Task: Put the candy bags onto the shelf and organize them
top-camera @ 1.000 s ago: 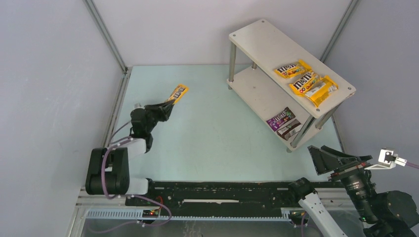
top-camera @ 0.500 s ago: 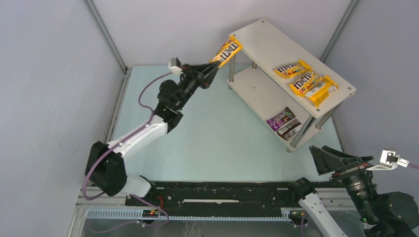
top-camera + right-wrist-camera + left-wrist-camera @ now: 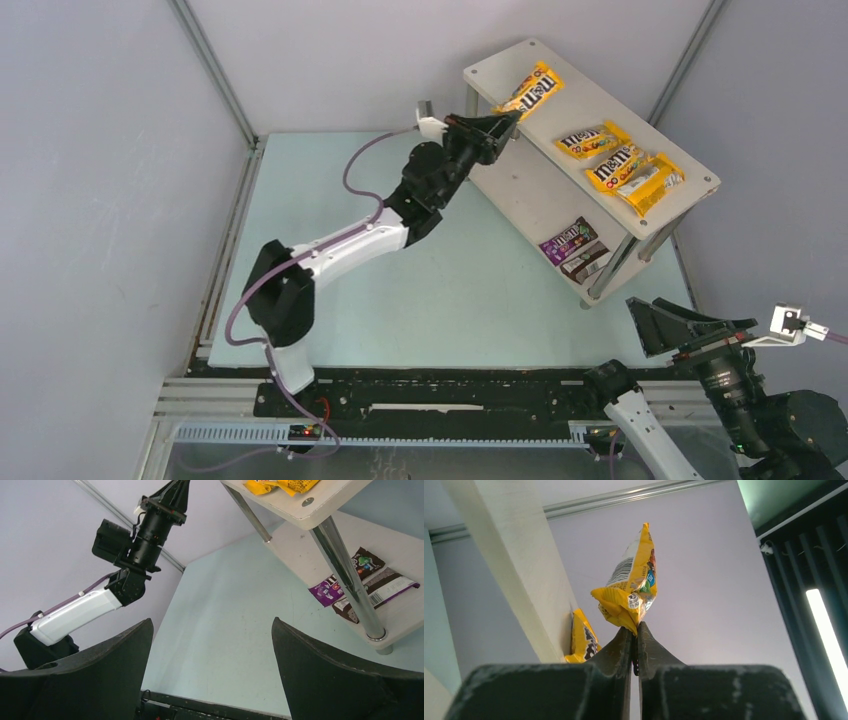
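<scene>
My left gripper (image 3: 508,115) is shut on a yellow candy bag (image 3: 530,90) and holds it over the far end of the white shelf's (image 3: 500,62) top board. In the left wrist view the held bag (image 3: 631,587) sticks up from the shut tips (image 3: 634,632). Three yellow bags (image 3: 620,165) lie on the top board's right end. A purple bag (image 3: 567,238) and a dark brown bag (image 3: 586,260) lie on the lower board. My right gripper (image 3: 210,645) is open and empty, high at the table's near right, and also shows in the top view (image 3: 690,322).
Silver legs (image 3: 469,125) hold up the shelf boards; one leg (image 3: 345,575) stands close in the right wrist view. Grey walls enclose the pale green table (image 3: 420,290). A black rail (image 3: 440,390) runs along the near edge.
My left arm has swung up and to the right from the table's left, carrying the yellow bag to the shelf's top board. The right arm has not moved.
</scene>
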`<state>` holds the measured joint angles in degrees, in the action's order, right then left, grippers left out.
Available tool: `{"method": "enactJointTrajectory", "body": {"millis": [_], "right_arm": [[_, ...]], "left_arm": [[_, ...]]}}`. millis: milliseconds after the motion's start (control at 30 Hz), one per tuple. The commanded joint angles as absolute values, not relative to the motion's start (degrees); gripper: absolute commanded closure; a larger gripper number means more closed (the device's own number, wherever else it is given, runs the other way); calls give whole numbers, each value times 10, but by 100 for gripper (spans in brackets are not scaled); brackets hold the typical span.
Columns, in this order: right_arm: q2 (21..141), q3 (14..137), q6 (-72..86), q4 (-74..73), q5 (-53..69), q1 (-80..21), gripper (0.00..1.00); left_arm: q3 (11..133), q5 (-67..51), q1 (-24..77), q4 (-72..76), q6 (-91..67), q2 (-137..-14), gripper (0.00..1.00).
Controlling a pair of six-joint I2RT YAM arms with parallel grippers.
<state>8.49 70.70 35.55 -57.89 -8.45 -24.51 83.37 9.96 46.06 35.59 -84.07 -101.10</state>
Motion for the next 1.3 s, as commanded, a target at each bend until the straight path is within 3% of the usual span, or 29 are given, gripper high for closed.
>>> {"method": "enactJointTrajectory", "body": {"millis": [0, 533, 1033, 1267], "right_arm": [[80, 726, 365, -586, -93, -250, 3], [82, 732, 359, -598, -93, -251, 3], [93, 741, 358, -596, -95, -252, 3], [91, 741, 360, -599, -95, -252, 3]], "left_arm": [[930, 134, 480, 347, -772, -1064, 92], [1019, 110, 497, 290, -772, -1141, 91], [1024, 85, 501, 286, -810, -1156, 83], [1014, 74, 501, 288, -821, -1150, 68]]}}
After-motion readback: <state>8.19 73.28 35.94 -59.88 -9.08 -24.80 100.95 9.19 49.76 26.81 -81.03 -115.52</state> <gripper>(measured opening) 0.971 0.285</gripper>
